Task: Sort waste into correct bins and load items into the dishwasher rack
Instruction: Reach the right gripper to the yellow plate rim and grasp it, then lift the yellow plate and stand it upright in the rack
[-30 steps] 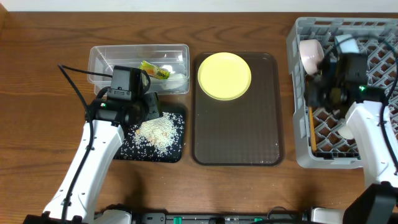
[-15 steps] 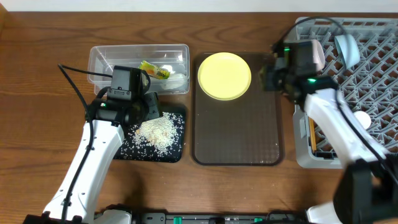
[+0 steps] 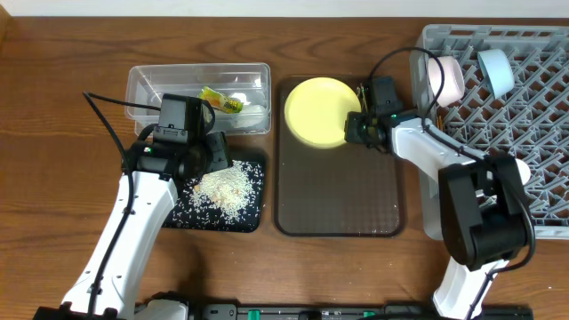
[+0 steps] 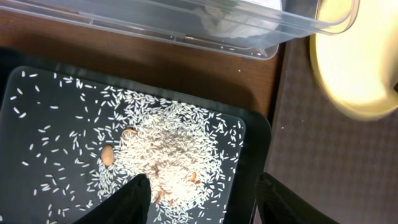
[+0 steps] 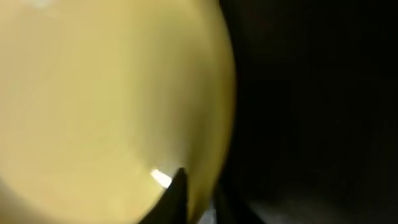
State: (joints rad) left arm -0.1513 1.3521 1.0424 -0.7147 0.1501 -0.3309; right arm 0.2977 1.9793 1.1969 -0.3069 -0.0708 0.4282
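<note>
The pale yellow plate (image 3: 316, 111) lies at the back of the brown serving tray (image 3: 338, 196). My right gripper (image 3: 358, 126) is at the plate's right rim; in the right wrist view its fingers (image 5: 202, 199) pinch the plate (image 5: 112, 93) edge. My left gripper (image 3: 209, 160) is open over the rice pile (image 3: 227, 188) on the black tray (image 3: 191, 216), fingers (image 4: 199, 199) apart above the rice grains (image 4: 168, 155). The clear tub (image 3: 147, 84) holds the snack wrapper (image 3: 220, 100) and a white scrap (image 3: 255, 109). The grey rack (image 3: 542, 107) holds the white-pink bowl (image 3: 444, 78) and the blue bowl (image 3: 495, 71).
The clear tub (image 4: 155, 22) stands just behind the black tray (image 4: 37, 168). My right arm reaches from the rack across to the serving tray. A small white cup (image 3: 522, 167) shows in the rack. The chopsticks are hidden.
My right arm swung left out of the rack to the plate's right rim and closed on it; the plate has shifted slightly. The left arm has not moved.
</note>
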